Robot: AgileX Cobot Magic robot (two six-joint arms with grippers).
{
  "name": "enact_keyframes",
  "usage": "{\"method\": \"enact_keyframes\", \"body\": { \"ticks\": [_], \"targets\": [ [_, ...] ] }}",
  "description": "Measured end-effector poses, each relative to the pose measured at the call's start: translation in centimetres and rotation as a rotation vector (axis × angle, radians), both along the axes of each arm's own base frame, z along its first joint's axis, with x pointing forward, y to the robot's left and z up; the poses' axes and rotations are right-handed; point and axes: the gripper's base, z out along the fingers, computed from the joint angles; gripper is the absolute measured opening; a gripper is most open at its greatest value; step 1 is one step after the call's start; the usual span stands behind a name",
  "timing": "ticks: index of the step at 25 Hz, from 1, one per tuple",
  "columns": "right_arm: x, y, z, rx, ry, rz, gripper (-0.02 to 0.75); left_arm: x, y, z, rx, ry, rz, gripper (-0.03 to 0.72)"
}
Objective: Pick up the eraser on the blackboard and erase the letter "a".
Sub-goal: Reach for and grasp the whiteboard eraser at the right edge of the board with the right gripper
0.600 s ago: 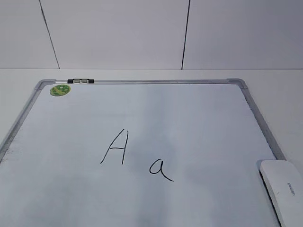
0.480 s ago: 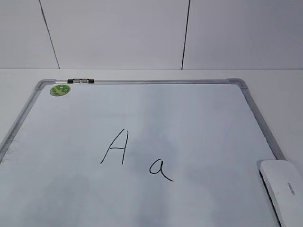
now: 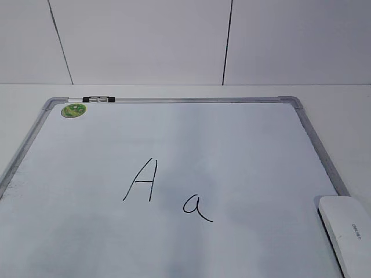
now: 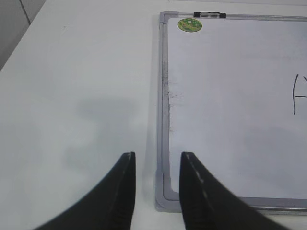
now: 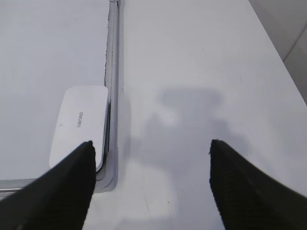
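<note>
The blackboard (image 3: 243,145) lies flat on the white table. The small letter "a" (image 3: 196,207) is written near its middle, right of a capital "A" (image 3: 141,180). The eraser (image 3: 348,231), a flat white bar with grey lettering, lies at the board's near right corner, partly over the frame. In the right wrist view the eraser (image 5: 79,125) is just ahead of the left finger of my right gripper (image 5: 151,143), which is wide open and empty over the table beside the board frame (image 5: 113,72). My left gripper (image 4: 157,155) is open and empty over the board's near left corner (image 4: 165,191). Neither gripper shows in the exterior view.
A round green sticker (image 3: 73,109) and a small black-and-silver clip (image 3: 98,99) sit at the board's far left corner; both also show in the left wrist view, the sticker (image 4: 190,25) and the clip (image 4: 209,15). White table surrounds the board, with a wall behind.
</note>
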Motion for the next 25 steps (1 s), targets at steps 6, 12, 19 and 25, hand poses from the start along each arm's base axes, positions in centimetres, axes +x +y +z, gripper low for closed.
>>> {"method": "enact_keyframes", "body": {
  "ticks": [6,12,19,25],
  "targets": [
    [0.0,0.0,0.0,0.0,0.0,0.0,0.592,0.0,0.0,0.0,0.0,0.0,0.0,0.235],
    [0.0,0.0,0.0,0.0,0.0,0.0,0.592,0.0,0.0,0.0,0.0,0.0,0.0,0.235],
    [0.0,0.0,0.0,0.0,0.0,0.0,0.592,0.0,0.0,0.0,0.0,0.0,0.0,0.235],
    [0.0,0.0,0.0,0.0,0.0,0.0,0.592,0.0,0.0,0.0,0.0,0.0,0.0,0.235]
  ]
}}
